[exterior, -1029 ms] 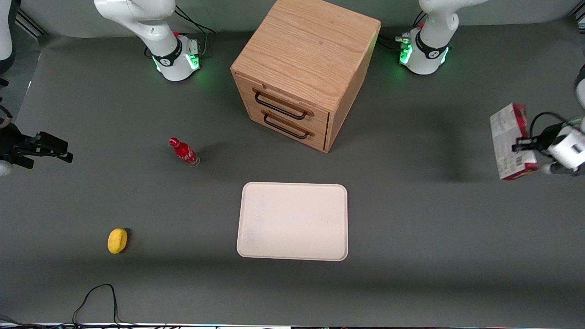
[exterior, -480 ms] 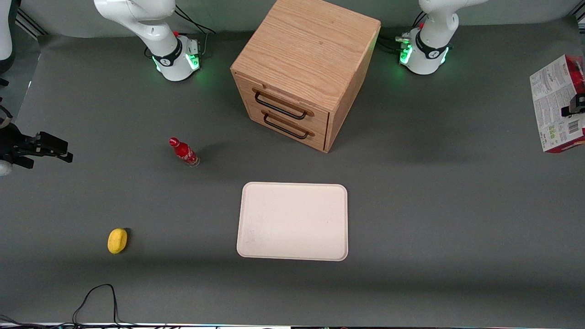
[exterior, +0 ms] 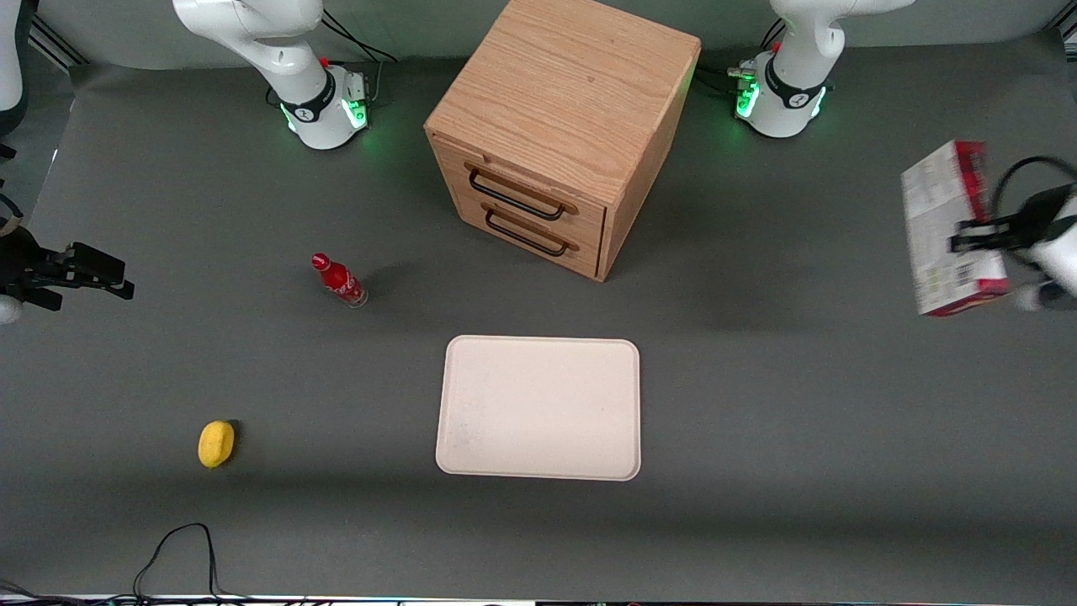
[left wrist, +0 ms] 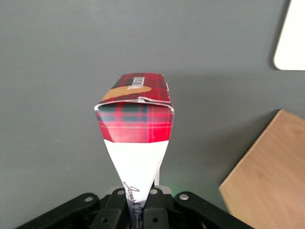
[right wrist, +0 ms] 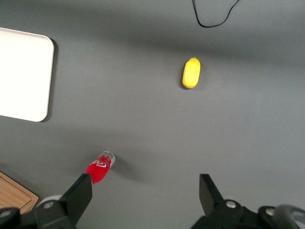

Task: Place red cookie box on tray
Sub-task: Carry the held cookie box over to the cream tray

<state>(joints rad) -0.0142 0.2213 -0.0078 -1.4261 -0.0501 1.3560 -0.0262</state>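
Note:
The red cookie box (exterior: 951,227) hangs in the air at the working arm's end of the table, its whitish printed back toward the front camera and a red edge showing. My left gripper (exterior: 976,240) is shut on it. In the left wrist view the box (left wrist: 136,119) sticks out from the gripper (left wrist: 139,210), red tartan end outward, with the fingers pinched on its white part. The cream tray (exterior: 538,408) lies flat on the grey mat, nearer the front camera than the cabinet and well away from the box. A corner of the tray (left wrist: 291,43) shows in the left wrist view.
A wooden drawer cabinet (exterior: 559,126) with two black handles stands at the middle of the table. A small red-capped bottle (exterior: 339,280) and a yellow lemon-like object (exterior: 216,443) lie toward the parked arm's end. A black cable (exterior: 181,551) loops near the front edge.
The held box swung out to the table's edge half a second ago, turning its back flat to the camera, and has now come back inward, tilted on edge again and higher than one second ago.

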